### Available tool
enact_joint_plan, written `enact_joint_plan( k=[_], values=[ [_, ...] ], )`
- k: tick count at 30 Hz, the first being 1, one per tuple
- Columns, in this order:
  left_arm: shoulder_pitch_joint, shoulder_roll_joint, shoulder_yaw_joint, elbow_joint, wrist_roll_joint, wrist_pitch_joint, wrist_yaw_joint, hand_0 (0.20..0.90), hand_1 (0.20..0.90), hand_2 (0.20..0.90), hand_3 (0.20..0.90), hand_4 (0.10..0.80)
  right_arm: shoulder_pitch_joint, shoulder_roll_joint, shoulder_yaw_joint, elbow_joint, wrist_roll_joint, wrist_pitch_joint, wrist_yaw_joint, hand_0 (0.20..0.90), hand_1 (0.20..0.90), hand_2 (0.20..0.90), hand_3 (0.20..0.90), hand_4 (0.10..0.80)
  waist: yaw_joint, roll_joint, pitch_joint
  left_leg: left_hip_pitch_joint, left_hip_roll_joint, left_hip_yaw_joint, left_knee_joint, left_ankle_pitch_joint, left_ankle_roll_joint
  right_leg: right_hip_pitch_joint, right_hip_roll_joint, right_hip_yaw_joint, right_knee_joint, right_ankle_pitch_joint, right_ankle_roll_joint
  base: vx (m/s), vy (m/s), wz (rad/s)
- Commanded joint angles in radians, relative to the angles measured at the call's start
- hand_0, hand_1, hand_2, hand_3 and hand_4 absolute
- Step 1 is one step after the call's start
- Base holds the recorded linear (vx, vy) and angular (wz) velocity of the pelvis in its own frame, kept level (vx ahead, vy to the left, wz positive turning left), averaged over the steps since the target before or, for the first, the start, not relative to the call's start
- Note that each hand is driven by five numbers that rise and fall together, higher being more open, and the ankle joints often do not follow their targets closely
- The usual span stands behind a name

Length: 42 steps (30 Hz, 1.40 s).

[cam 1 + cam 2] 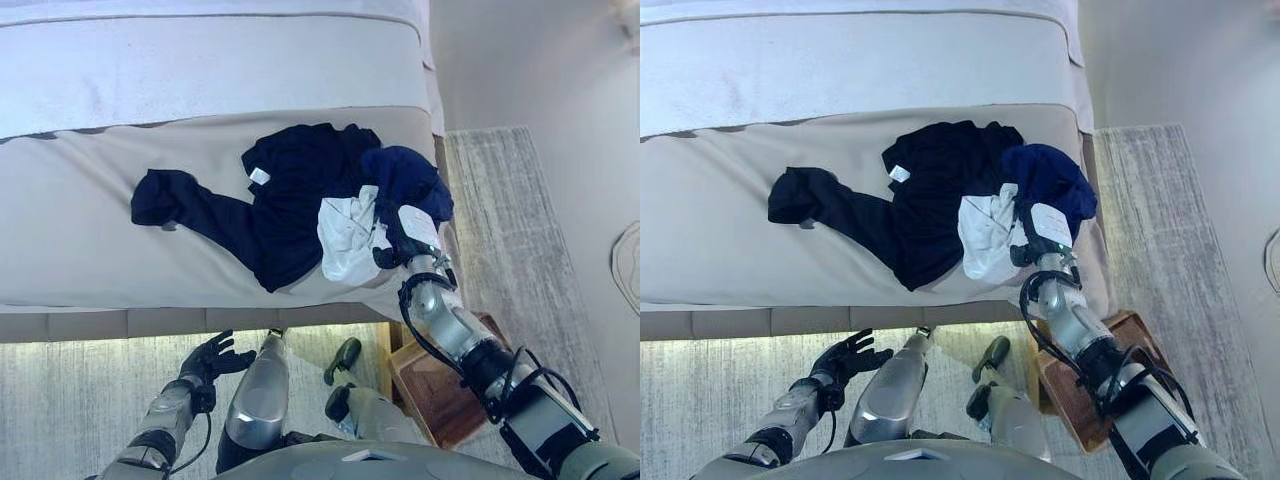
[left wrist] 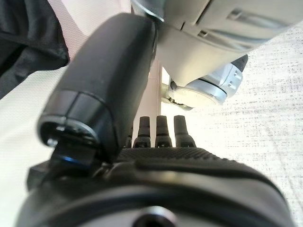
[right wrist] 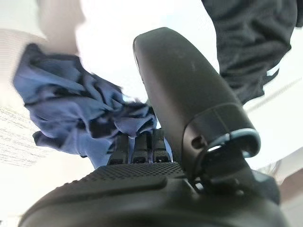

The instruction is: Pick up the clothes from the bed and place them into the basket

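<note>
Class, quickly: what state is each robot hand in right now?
Left robot hand: open, holding nothing, below the bed edge.
Right robot hand: fingers against the blue garment; cannot tell if open or closed.

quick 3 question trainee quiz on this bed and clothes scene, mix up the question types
1. True or false: the left robot hand is holding a garment.
2. Which garment do the right robot hand fingers reach? A) blue garment B) black garment C) white garment
3. Fill in: the clothes lie piled on the ____.

Key
1. False. It hangs open below the bed edge, empty.
2. A. The right wrist view shows the fingers against blue cloth, but their closure cannot be judged.
3. bed
</note>
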Motion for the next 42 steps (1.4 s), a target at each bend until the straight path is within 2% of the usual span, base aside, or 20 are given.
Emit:
enact_joint_plan(
  k=[1, 4, 8, 14, 19, 20, 25, 26, 27, 28, 30, 32, 34, 37, 38, 42],
  values=[
    [0.018, -0.014, -0.028, 0.024, -0.034, -0.024, -0.012, 0.9, 0.9, 0.9, 0.9, 0.8, -0.064, -0.082, 0.049, -0.133, -0.111, -0.092, -0.04, 0.9, 0.9, 0.9, 0.9, 0.8, 0.002, 0.035, -0.024, 0.012, 0.011, 0.043, -0.037, -0.09, 0.047, 0.013, -0.027, 0.03, 0.125, -0.093, 0.052, -0.042, -0.016, -0.05],
    [-0.003, -0.013, -0.047, 0.029, -0.052, -0.033, -0.014, 0.9, 0.9, 0.9, 0.9, 0.8, -0.115, -0.08, 0.085, -0.108, -0.131, -0.094, -0.049, 0.9, 0.9, 0.9, 0.9, 0.8, 0.012, 0.033, 0.002, -0.011, 0.01, 0.035, -0.031, -0.086, 0.042, 0.001, -0.025, 0.03, 0.125, -0.093, 0.05, -0.038, -0.009, -0.02],
    [-0.023, -0.01, -0.069, 0.011, -0.06, -0.034, -0.013, 0.9, 0.9, 0.9, 0.9, 0.8, -0.183, -0.057, 0.115, -0.035, -0.134, -0.025, -0.038, 0.9, 0.9, 0.9, 0.9, 0.8, 0.036, 0.035, 0.044, -0.047, 0.007, 0.012, -0.016, -0.078, 0.035, -0.019, -0.024, 0.026, 0.138, -0.099, 0.046, -0.012, -0.005, 0.05],
    [-0.034, -0.005, -0.092, -0.037, -0.074, -0.031, -0.011, 0.9, 0.9, 0.9, 0.9, 0.8, -0.238, -0.018, 0.123, 0.071, -0.125, 0.029, -0.034, 0.9, 0.9, 0.9, 0.9, 0.8, 0.068, 0.048, 0.096, -0.094, -0.002, -0.025, -0.006, -0.059, 0.031, -0.045, -0.025, 0.003, 0.156, -0.101, 0.043, -0.012, 0.002, 0.2],
    [-0.05, -0.001, -0.115, -0.068, -0.081, -0.014, -0.01, 0.9, 0.9, 0.9, 0.9, 0.8, -0.283, 0.05, 0.123, 0.238, -0.026, 0.186, 0.034, 0.9, 0.9, 0.9, 0.9, 0.8, 0.103, 0.065, 0.117, -0.141, -0.01, -0.075, -0.017, -0.027, 0.025, -0.085, -0.03, -0.024, 0.177, -0.109, 0.037, 0.025, 0.006, 0.22],
    [-0.056, -0.002, -0.123, -0.071, -0.081, -0.014, -0.011, 0.9, 0.9, 0.9, 0.9, 0.8, -0.297, 0.066, 0.121, 0.309, 0.007, 0.191, 0.037, 0.9, 0.9, 0.9, 0.9, 0.8, 0.111, 0.069, 0.117, -0.152, -0.011, -0.085, -0.021, -0.019, 0.024, -0.096, -0.031, -0.03, 0.179, -0.11, 0.035, 0.029, -0.002, 0.3],
    [-0.083, -0.011, -0.174, -0.091, -0.072, 0.007, -0.015, 0.9, 0.9, 0.9, 0.9, 0.8, -0.398, 0.147, 0.096, 0.644, 0.069, 0.332, 0.191, 0.9, 0.9, 0.9, 0.9, 0.8, 0.163, 0.095, 0.117, -0.176, -0.014, -0.121, -0.032, -0.017, 0.012, -0.123, -0.04, -0.063, 0.194, -0.134, 0.03, 0.088, -0.059, 0.17],
    [-0.084, -0.011, -0.176, -0.091, -0.073, 0.007, -0.015, 0.9, 0.9, 0.9, 0.9, 0.8, -0.401, 0.148, 0.095, 0.647, 0.069, 0.334, 0.198, 0.789, 0.789, 0.789, 0.771, 0.671, 0.164, 0.095, 0.117, -0.177, -0.014, -0.122, -0.032, -0.016, 0.012, -0.124, -0.041, -0.064, 0.195, -0.134, 0.03, 0.049, -0.025, 0.13],
    [-0.083, -0.019, -0.177, -0.105, -0.06, 0.015, -0.014, 0.9, 0.9, 0.9, 0.9, 0.8, -0.413, 0.153, 0.095, 0.672, 0.114, 0.349, 0.209, 0.415, 0.415, 0.415, 0.335, 0.235, 0.172, 0.102, 0.117, -0.182, -0.016, -0.127, -0.032, -0.016, 0.011, -0.125, -0.042, -0.073, 0.193, -0.133, 0.03, 0.045, -0.016, 0.12],
    [-0.086, -0.022, -0.188, -0.117, -0.059, 0.027, -0.017, 0.9, 0.9, 0.9, 0.9, 0.8, -0.438, 0.156, 0.077, 0.708, 0.132, 0.329, 0.176, 0.3, 0.3, 0.3, 0.2, 0.1, 0.182, 0.11, 0.117, -0.186, -0.02, -0.134, -0.031, -0.012, 0.011, -0.13, -0.046, -0.084, 0.193, -0.129, 0.029, 0.052, -0.015, 0.2],
    [-0.088, -0.028, -0.201, -0.129, -0.058, 0.039, -0.013, 0.9, 0.9, 0.9, 0.9, 0.8, -0.459, 0.157, 0.061, 0.711, 0.203, 0.288, 0.099, 0.3, 0.3, 0.3, 0.2, 0.1, 0.188, 0.118, 0.117, -0.188, -0.023, -0.139, -0.028, -0.012, 0.011, -0.131, -0.049, -0.093, 0.191, -0.125, 0.03, 0.039, 0.003, 0.18],
    [-0.083, -0.035, -0.208, -0.131, -0.06, 0.045, -0.003, 0.9, 0.9, 0.9, 0.9, 0.8, -0.501, 0.139, 0.033, 0.667, 0.277, 0.203, -0.042, 0.3, 0.3, 0.3, 0.2, 0.1, 0.185, 0.117, 0.117, -0.176, -0.024, -0.133, -0.025, -0.016, 0.012, -0.122, -0.049, -0.093, 0.189, -0.117, 0.034, 0.025, 0.029, 0.17],
    [-0.062, -0.041, -0.201, -0.123, -0.064, 0.034, 0.009, 0.9, 0.9, 0.9, 0.9, 0.8, -0.518, 0.104, 0.017, 0.501, 0.305, 0.143, -0.164, 0.3, 0.3, 0.3, 0.2, 0.1, 0.169, 0.103, 0.117, -0.157, -0.017, -0.117, -0.017, -0.03, 0.014, -0.108, -0.046, -0.077, 0.187, -0.112, 0.039, -0.006, 0.052, 0.14],
    [-0.032, -0.057, -0.164, -0.103, -0.078, 0.007, 0.034, 0.9, 0.9, 0.9, 0.9, 0.8, -0.519, 0.032, -0.006, 0.19, 0.266, 0.093, -0.261, 0.3, 0.3, 0.3, 0.2, 0.1, 0.137, 0.074, 0.117, -0.117, -0.004, -0.089, -0.013, -0.053, 0.019, -0.083, -0.036, -0.039, 0.187, -0.114, 0.043, -0.039, 0.086, -0.17],
    [-0.025, -0.061, -0.15, -0.094, -0.083, -0.005, 0.036, 0.9, 0.9, 0.9, 0.9, 0.8, -0.52, 0.013, -0.036, 0.106, 0.235, 0.039, -0.292, 0.3, 0.3, 0.3, 0.2, 0.1, 0.126, 0.068, 0.117, -0.119, -0.007, -0.08, -0.001, -0.04, 0.028, -0.079, -0.039, -0.038, 0.183, -0.093, 0.039, -0.084, 0.116, -0.4],
    [0.003, -0.064, -0.093, -0.058, -0.085, -0.032, 0.016, 0.9, 0.9, 0.9, 0.9, 0.8, -0.536, -0.036, -0.141, -0.19, 0.179, -0.107, -0.399, 0.3, 0.3, 0.3, 0.2, 0.1, 0.104, 0.044, 0.078, -0.064, 0.004, -0.049, -0.004, -0.069, 0.038, -0.04, -0.031, 0.003, 0.18, -0.104, 0.038, 0.022, 0.056, -0.3]
  ],
)
